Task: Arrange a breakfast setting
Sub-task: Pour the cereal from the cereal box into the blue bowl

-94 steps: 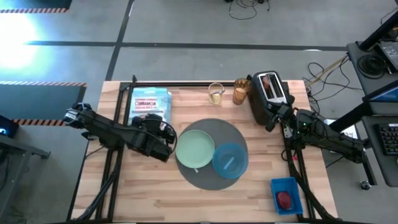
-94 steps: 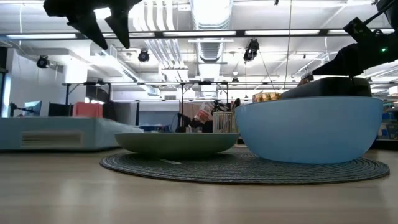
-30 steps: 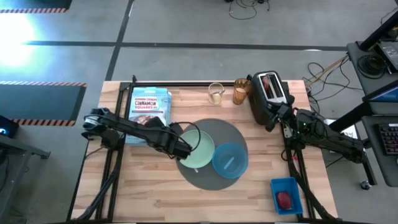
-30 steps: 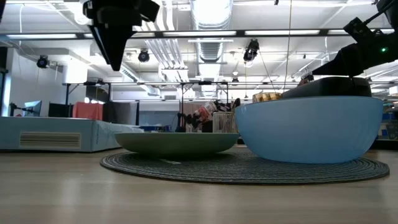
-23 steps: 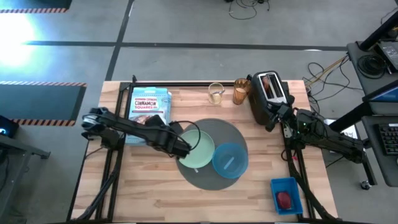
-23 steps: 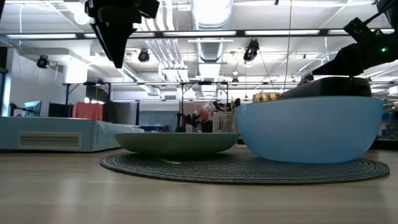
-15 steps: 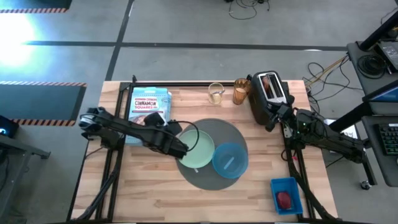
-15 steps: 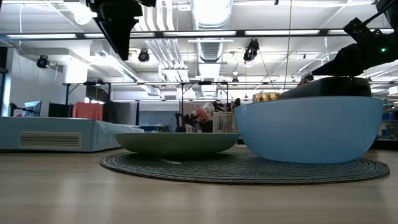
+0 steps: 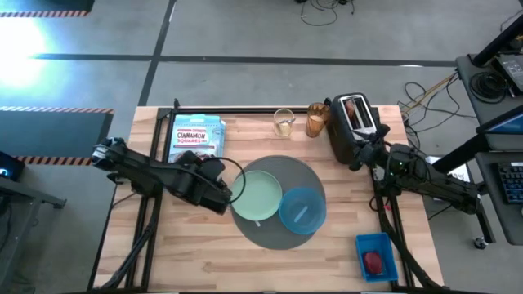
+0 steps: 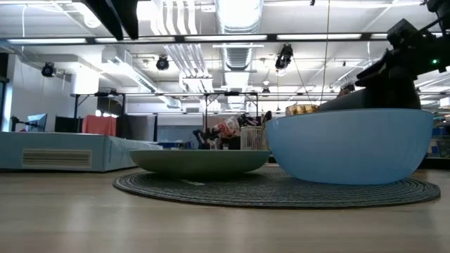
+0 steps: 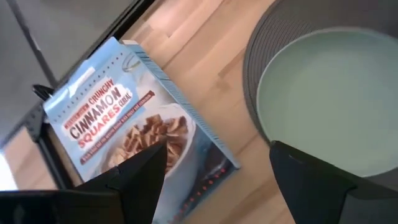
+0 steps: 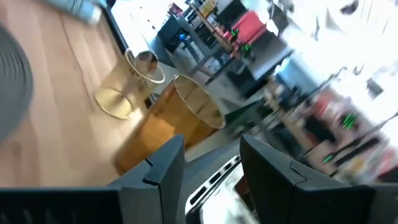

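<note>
A round dark-grey mat (image 9: 304,175) lies mid-table. On it rest a pale green plate (image 9: 257,198) and a blue bowl (image 9: 302,210), both also in the low view, plate (image 10: 200,161) and bowl (image 10: 348,144). My left gripper (image 11: 217,186) is open and empty, above the table just left of the plate (image 11: 323,106). My right gripper (image 12: 211,165) is open and empty beside the black toaster (image 9: 350,129), which has a brown toast slice (image 9: 354,112) in its slot. The amber glass (image 9: 316,120) stands at the far edge.
A blue cereal box (image 9: 196,139) lies flat at the far left. A clear glass (image 9: 283,122) stands left of the amber one. A blue tray (image 9: 384,243) holding a small red food piece (image 9: 373,262) sits at the near right corner.
My left gripper has turned and shifted slightly, still showing at the top of the low view. The plate and bowl have stayed in place. My right gripper has shifted slightly beside the toaster.
</note>
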Tool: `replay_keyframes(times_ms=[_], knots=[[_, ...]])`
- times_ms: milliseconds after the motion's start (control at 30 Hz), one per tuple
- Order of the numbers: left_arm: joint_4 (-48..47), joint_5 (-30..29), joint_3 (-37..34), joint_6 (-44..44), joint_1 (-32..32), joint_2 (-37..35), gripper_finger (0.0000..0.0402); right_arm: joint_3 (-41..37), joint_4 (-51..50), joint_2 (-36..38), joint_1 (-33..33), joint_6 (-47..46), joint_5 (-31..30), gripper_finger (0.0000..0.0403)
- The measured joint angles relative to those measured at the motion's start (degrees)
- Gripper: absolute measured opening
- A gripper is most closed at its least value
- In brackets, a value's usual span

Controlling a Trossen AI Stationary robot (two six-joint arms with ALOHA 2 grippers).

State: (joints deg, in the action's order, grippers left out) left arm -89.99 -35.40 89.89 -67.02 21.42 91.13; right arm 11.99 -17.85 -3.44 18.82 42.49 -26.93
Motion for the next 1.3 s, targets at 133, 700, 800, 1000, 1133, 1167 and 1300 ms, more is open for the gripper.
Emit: replay_keyframes(times_ms=[133, 700, 800, 1000, 1133, 1167, 1300], knots=[[0.17, 0.00, 0.00, -3.64, 1.26, -2.20, 0.0267, 0.00, 3.19, -0.07, 0.09, 6.01, -2.15, 0.0148], [-0.01, -0.64, -0.07, -10.91, 1.63, -3.80, 0.0267, -0.11, 6.42, -1.29, 0.09, -41.36, -1.11, 0.0148], [-0.03, -1.22, -0.07, -10.93, 1.63, -3.80, 0.0267, -0.13, 6.98, -1.27, 0.09, -51.64, -1.15, 0.0148], [-0.03, -1.60, -0.07, -10.47, 1.63, -3.80, 0.0267, 0.04, 8.93, -1.18, 0.14, -60.47, -0.79, 0.0148], [-0.01, -1.60, -0.07, -10.41, 1.63, -3.80, 0.0267, 0.04, 10.28, -1.16, 0.11, -60.83, 0.26, 0.0148], [-0.02, -1.60, -0.07, -10.41, 1.63, -3.80, 0.0267, 0.00, 10.78, -1.14, 0.10, -60.21, 1.34, 0.0148], [-0.03, -1.51, -0.07, -10.43, 1.63, -3.80, 0.0267, -0.13, 15.24, -1.14, 0.05, -59.55, 8.22, 0.0148]])
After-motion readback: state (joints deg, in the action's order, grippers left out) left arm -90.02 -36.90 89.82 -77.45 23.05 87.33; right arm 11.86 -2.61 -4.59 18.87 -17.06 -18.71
